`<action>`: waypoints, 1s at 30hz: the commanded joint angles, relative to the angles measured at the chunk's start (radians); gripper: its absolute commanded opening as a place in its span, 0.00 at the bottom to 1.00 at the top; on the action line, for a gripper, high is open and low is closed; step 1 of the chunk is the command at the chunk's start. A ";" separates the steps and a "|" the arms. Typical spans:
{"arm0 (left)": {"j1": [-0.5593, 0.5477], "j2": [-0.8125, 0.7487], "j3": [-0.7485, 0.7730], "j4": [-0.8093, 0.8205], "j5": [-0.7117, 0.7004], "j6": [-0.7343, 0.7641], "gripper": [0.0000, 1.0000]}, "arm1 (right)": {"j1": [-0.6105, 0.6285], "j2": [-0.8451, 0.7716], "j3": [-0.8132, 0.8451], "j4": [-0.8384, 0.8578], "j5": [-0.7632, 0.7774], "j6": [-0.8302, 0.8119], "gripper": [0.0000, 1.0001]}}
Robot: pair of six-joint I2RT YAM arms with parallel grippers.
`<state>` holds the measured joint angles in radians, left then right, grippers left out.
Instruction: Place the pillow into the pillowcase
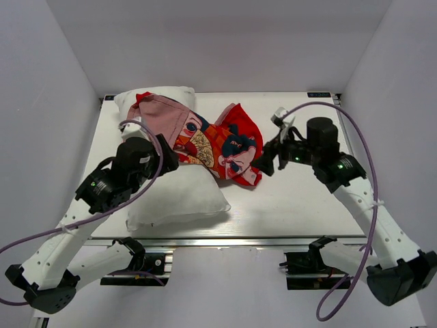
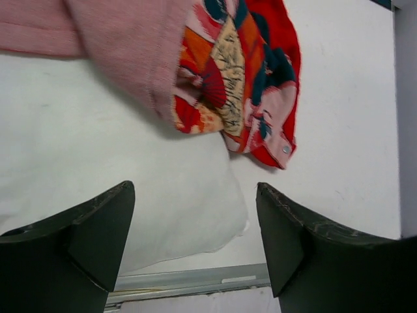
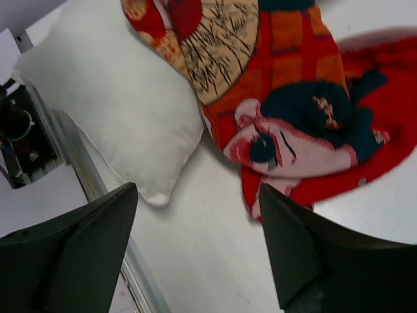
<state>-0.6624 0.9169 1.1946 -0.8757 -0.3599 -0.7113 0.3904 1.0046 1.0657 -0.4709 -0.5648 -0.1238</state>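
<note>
The white pillow (image 1: pixel 179 196) lies along the table's left side, from the far-left corner to the near edge. The red-orange pillowcase (image 1: pixel 222 143) with pink and navy prints is draped across the pillow's middle, its faded pink reverse (image 1: pixel 162 117) turned up at the far left; the rest is bunched on the table at centre. My left gripper (image 1: pixel 166 152) hovers open over the pillow, next to the pink fold, holding nothing. My right gripper (image 1: pixel 268 161) is open just right of the pillowcase's bunched end. The left wrist view shows pillow (image 2: pixel 98 143) and pillowcase (image 2: pixel 241 85); the right wrist view shows pillow (image 3: pixel 111 91) and pillowcase (image 3: pixel 293 98).
The white table (image 1: pixel 300 198) ends at a metal rail (image 1: pixel 232 239) along its near edge. White walls close in the left, right and far sides. Purple cables loop from both arms.
</note>
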 commanded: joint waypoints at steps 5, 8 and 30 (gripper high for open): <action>0.000 -0.012 0.080 -0.197 -0.217 -0.047 0.90 | 0.267 0.225 0.171 0.215 0.144 0.190 0.89; 0.000 0.063 0.074 -0.140 -0.192 -0.040 0.90 | 0.286 0.317 0.247 0.206 0.198 0.240 0.89; 0.248 0.425 0.145 0.055 0.093 0.148 0.67 | 0.235 0.344 0.245 0.307 0.227 0.323 0.89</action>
<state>-0.4156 1.3651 1.3376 -0.8364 -0.3130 -0.6083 0.6464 1.4097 1.3430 -0.2050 -0.3389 0.1738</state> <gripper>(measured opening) 0.692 0.895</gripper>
